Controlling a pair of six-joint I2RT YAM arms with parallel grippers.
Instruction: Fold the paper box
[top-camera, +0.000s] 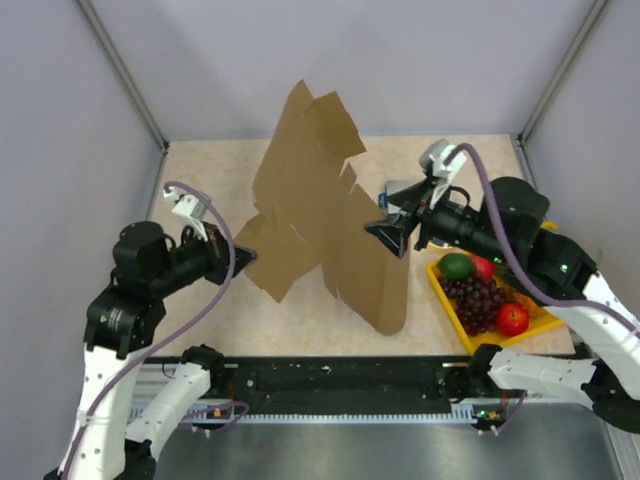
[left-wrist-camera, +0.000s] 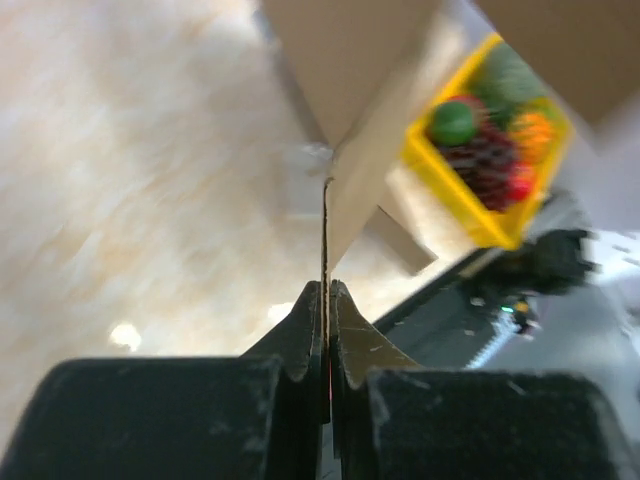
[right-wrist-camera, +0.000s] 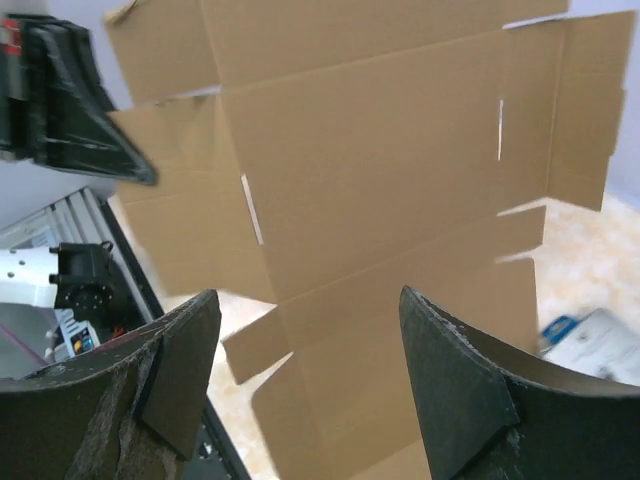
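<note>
The paper box (top-camera: 320, 225), a part-opened cardboard sheet, stands on edge mid-table (top-camera: 200, 180), its 8 o'clock flap pinched by the closed left gripper (left-wrist-camera: 325, 292). The right gripper (right-wrist-camera: 310, 300) hangs wide open at 3 o'clock. Light, stiff in its panels but floppy at the creases, the box looks best taken by a panel edge near a fold; a yellow fruit tray (top-camera: 441, 290) sits at 4 o'clock.
</note>
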